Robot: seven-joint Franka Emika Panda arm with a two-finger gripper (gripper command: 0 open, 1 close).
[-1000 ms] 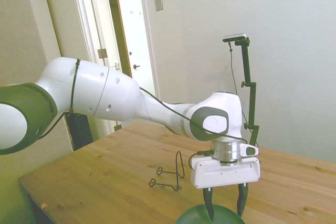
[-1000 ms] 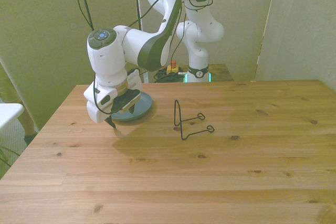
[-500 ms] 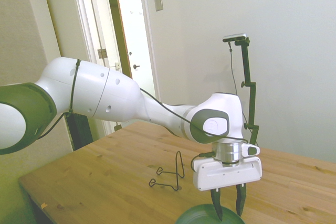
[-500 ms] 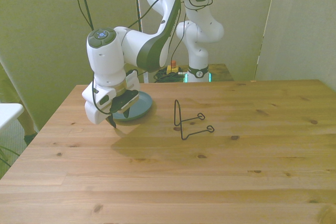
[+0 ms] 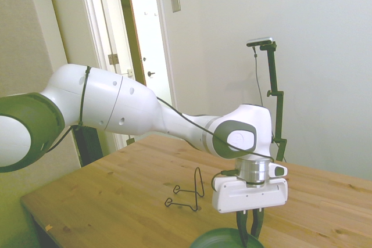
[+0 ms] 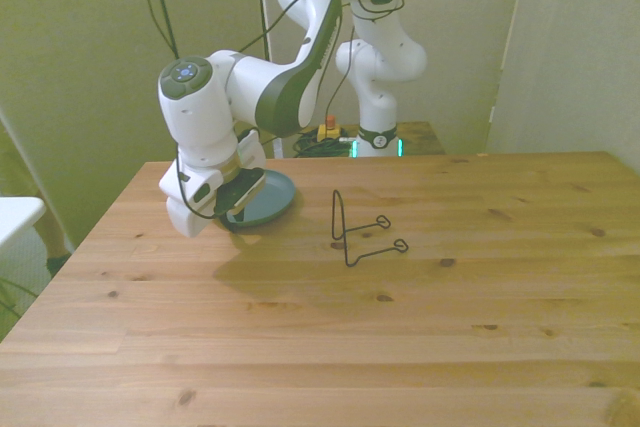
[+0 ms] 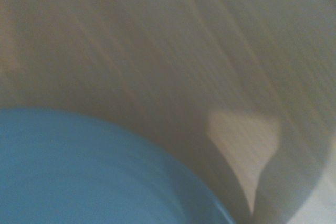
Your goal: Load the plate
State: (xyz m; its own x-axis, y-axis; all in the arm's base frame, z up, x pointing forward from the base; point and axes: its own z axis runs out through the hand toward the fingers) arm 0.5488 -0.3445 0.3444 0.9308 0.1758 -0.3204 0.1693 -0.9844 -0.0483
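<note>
The round, dark grey-green plate [image 6: 268, 202], smooth and shallow, is pinched at its rim by the gripper [image 5: 250, 235] near the worktop's [image 6: 400, 327] far edge.

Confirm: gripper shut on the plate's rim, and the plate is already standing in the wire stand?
Not quite. The gripper is shut on the plate at its rim, but the plate is not in the wire stand. The front view shows it apart from the stand, toward that view's left, tilted in the grip over the table.
</note>
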